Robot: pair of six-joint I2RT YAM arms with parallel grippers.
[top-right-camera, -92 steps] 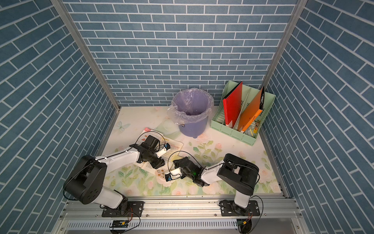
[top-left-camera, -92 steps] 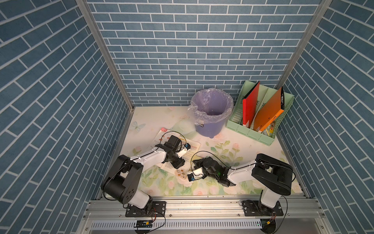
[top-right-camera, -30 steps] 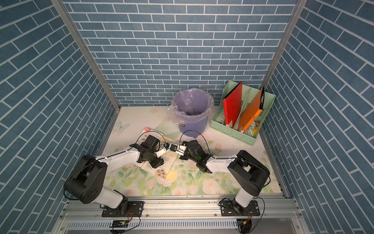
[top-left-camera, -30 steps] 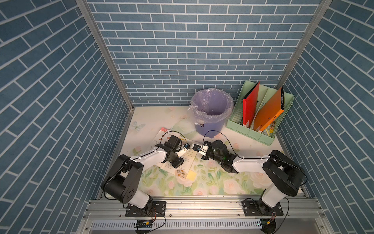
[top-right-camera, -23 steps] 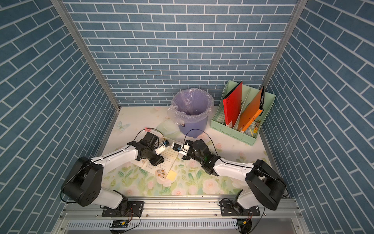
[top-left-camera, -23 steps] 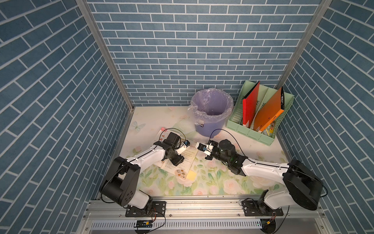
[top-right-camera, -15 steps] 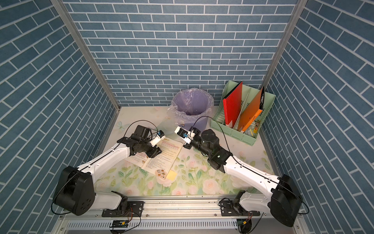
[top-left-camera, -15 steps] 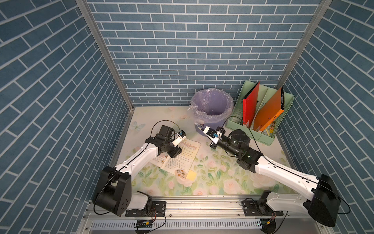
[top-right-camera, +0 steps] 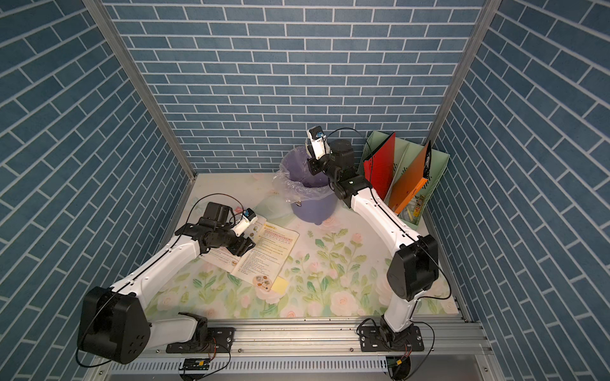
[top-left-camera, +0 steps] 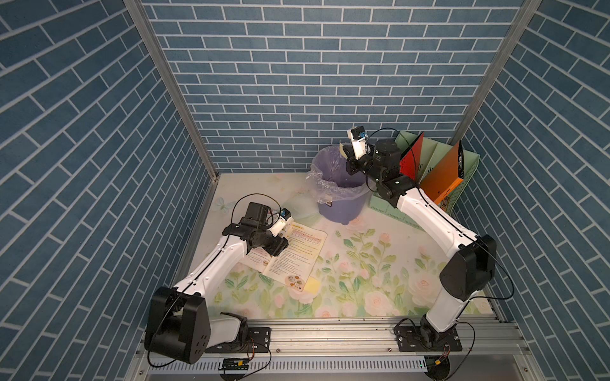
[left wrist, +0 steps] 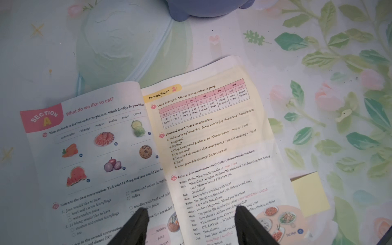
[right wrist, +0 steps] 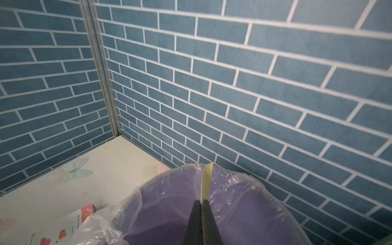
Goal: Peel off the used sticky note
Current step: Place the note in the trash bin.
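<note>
Your right claw [right wrist: 200, 201] is pinched shut on the yellow note [right wrist: 205, 182]. The note sticks straight out past the claw's tips, edge-on to the wrist camera, with its long axis in line with the claw. Your next move turns on one relation: the bin [right wrist: 244, 203] lies directly beneath, its bag-lined mouth open under the note. I'd judge that parting the jaws right there should drop it in (the sticky strip may cling to a jaw, so watch for that). Your left claw [left wrist: 191, 209] hangs spread wide and empty over the open book [left wrist: 212, 137] on the desk [left wrist: 318, 53], well apart from the bin, so the right arm is the one placed for this. A second note [left wrist: 309, 193], also yellow, lies at the corner of the book's right page. The pages read "SECTION A", "What do we like to eat?" and "Pronunciation".
</note>
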